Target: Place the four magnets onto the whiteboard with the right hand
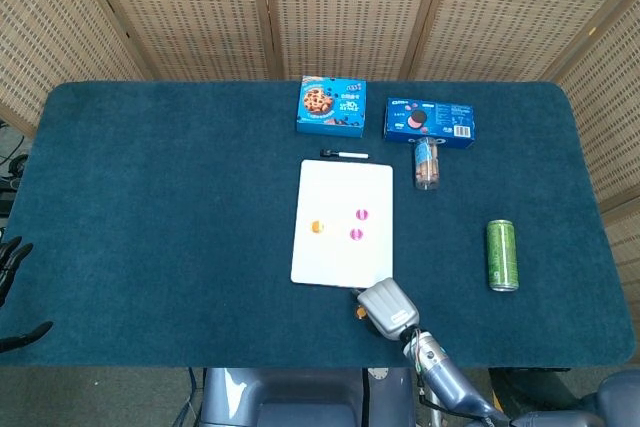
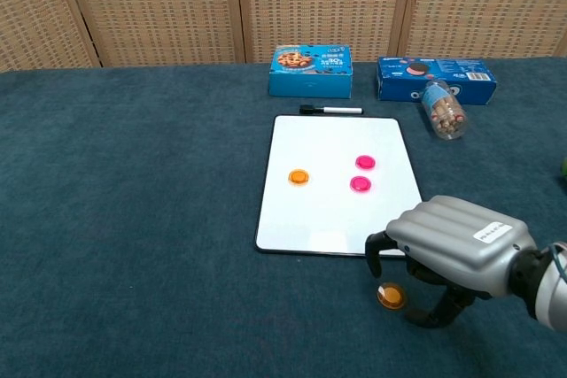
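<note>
The whiteboard (image 2: 334,139) (image 1: 342,202) lies flat mid-table with one orange magnet (image 2: 299,177) (image 1: 318,228) and two pink magnets (image 2: 365,163) (image 2: 359,184) (image 1: 362,214) on it. A second orange magnet (image 2: 390,296) (image 1: 361,313) lies on the cloth just in front of the board's near right corner. My right hand (image 2: 454,243) (image 1: 388,308) hovers right over that magnet, fingers curled down around it but apart from it, holding nothing. My left hand (image 1: 12,277) shows only at the left edge of the head view, fingers spread, far from the board.
A black marker (image 2: 330,111) lies at the board's far edge. Behind it stand a blue cookie box (image 2: 311,71) and an Oreo box (image 2: 434,78), with a tipped snack tube (image 2: 442,110) beside them. A green can (image 1: 501,254) lies to the right.
</note>
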`<state>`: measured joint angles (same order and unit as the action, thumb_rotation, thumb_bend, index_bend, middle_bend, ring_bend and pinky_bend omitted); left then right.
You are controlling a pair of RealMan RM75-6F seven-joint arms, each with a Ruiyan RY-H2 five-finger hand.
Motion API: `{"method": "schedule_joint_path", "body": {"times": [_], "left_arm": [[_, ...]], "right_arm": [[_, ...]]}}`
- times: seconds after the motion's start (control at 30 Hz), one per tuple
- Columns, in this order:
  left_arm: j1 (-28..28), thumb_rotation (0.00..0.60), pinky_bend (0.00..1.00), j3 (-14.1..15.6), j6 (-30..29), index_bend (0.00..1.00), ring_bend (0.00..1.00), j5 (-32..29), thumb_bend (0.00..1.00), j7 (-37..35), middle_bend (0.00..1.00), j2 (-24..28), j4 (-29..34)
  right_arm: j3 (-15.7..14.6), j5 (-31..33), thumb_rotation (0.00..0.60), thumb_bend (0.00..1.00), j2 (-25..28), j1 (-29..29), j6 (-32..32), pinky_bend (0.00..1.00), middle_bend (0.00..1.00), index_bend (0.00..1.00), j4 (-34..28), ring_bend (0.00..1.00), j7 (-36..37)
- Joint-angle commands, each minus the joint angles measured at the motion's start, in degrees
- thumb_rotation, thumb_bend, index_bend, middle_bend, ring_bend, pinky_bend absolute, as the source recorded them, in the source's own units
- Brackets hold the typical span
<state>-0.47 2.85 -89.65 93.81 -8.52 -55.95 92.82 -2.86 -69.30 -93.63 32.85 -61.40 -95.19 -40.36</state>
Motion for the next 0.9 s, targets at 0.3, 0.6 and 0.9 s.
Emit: {"method": "schedule_joint_path", "body": {"times": [0.3, 0.6, 0.9], "left_arm": [[-0.04, 0.6, 0.0, 0.0, 0.07, 0.0, 0.0, -0.03, 0.0, -0.13, 0.0, 0.04, -0.01], [-0.02, 0.6, 0.0, -0.03, 0.03, 0.0, 0.0, -0.09, 0.0, -0.28, 0.0, 0.09, -0.01], [-0.01, 0.6, 0.0, -0.04, 0.05, 0.0, 0.0, -0.15, 0.0, -0.32, 0.0, 0.12, 0.04]], "right_arm": [[0.18, 0.83, 0.6, 0.31, -0.26, -0.13, 0.91, 1.0, 0.95, 0.39, 0.15, 0.94, -0.67], [0.57, 1.22, 0.6, 0.32, -0.7, -0.19, 1.13, 1.0, 0.95, 0.45, 0.62, 0.94, -0.82], [0.79, 1.1, 0.6, 0.34, -1.24, -0.31, 1.63, 1.0, 0.95, 0.51, 0.74, 0.94, 0.32]]}}
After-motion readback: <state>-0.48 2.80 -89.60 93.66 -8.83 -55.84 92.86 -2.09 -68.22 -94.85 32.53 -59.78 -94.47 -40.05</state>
